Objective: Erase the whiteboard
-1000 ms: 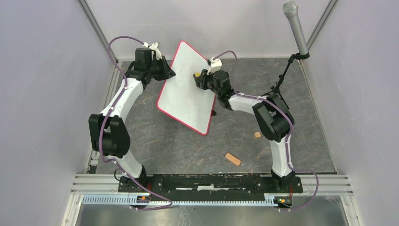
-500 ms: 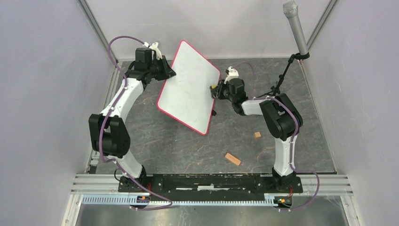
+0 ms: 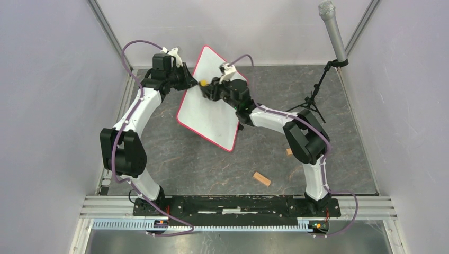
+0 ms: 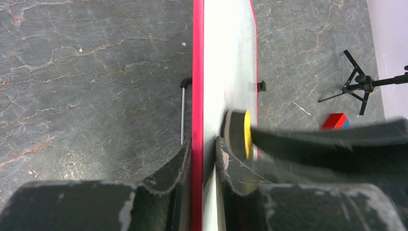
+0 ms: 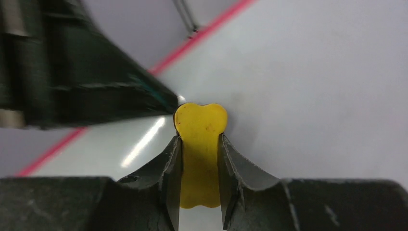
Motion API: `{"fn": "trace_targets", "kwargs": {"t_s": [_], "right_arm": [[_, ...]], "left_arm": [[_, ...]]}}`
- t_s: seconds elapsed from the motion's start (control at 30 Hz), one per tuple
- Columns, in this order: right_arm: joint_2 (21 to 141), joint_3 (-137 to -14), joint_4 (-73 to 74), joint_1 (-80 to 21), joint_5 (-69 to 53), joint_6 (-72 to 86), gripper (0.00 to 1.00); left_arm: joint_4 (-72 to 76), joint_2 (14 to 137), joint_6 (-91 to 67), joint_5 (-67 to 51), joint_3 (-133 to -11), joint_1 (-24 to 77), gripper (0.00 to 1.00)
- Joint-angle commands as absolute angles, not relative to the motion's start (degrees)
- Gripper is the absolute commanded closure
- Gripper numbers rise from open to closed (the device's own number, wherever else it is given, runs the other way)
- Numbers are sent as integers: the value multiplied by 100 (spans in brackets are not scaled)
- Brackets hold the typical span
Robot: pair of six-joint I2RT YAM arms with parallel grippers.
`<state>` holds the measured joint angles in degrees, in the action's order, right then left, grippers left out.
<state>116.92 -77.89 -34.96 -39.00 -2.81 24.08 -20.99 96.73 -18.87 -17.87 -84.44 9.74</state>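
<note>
The whiteboard (image 3: 206, 114) is held tilted up off the table, its face blank white with a thin red rim. My left gripper (image 3: 186, 80) is shut on the board's upper left edge; in the left wrist view its jaws (image 4: 202, 144) pinch the red rim (image 4: 197, 72) edge-on. My right gripper (image 3: 207, 88) is shut on a yellow eraser (image 3: 203, 83) and presses it against the board's face close to the left gripper. From the right wrist, the yellow eraser (image 5: 200, 139) sits between the fingers against the white board (image 5: 298, 86).
A microphone (image 3: 332, 32) on a small tripod (image 3: 313, 100) stands at the back right. Two wooden blocks (image 3: 261, 179) (image 3: 289, 152) lie on the grey table near the right arm. A red and blue block (image 4: 337, 121) lies beyond the board. Walls close both sides.
The right gripper swept the eraser across the board: from mid-board to the right edge, then back left to the upper part beside the left gripper. The left arm and board stayed still.
</note>
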Motion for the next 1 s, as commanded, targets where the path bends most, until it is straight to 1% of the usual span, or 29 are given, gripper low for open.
{"fn": "trace_targets", "kwargs": {"t_s": [0.0, 0.07, 0.13, 0.3, 0.4, 0.6, 0.67, 0.73, 0.8, 0.9, 0.97], "right_arm": [[12092, -8603, -3355, -4342, -1215, 2296, 70], [12136, -8746, -3139, -4328, -1163, 2158, 70], [12043, -8565, -2982, -4307, -933, 1991, 70], [11577, -7271, -3329, -4276, -850, 2137, 70], [11259, -6421, -3455, -4270, -527, 2263, 71], [10942, -5999, -3342, -4105, -397, 2262, 72], [10635, -5880, -3190, -4090, -186, 2076, 72], [10263, -5700, -3008, -4053, -37, 1966, 73], [9825, -5295, -2996, -3956, 26, 1966, 73], [9255, -4610, -2839, -3758, 116, 2009, 73], [8934, -4184, -2553, -3584, 112, 2056, 73]], "left_arm": [[-2465, 9719, -1740, -2128, -8460, 1414, 98], [-2471, 9715, -1748, -2129, -8464, 1412, 98], [-2470, 9728, -1764, -2127, -8472, 1406, 98], [-2540, 9814, -1792, -2125, -8545, 1398, 98], [-2539, 9810, -1823, -2112, -8540, 1397, 98], [-2540, 9756, -1844, -2103, -8535, 1389, 96], [-2564, 9723, -1824, -2060, -8534, 1380, 90], [-2599, 9690, -1804, -2016, -8555, 1372, 81], [-2632, 9677, -1801, -2004, -8576, 1356, 70], [-2635, 9636, -1819, -2017, -8580, 1304, 59], [-2641, 9571, -1836, -2016, -8578, 1266, 49]]}}
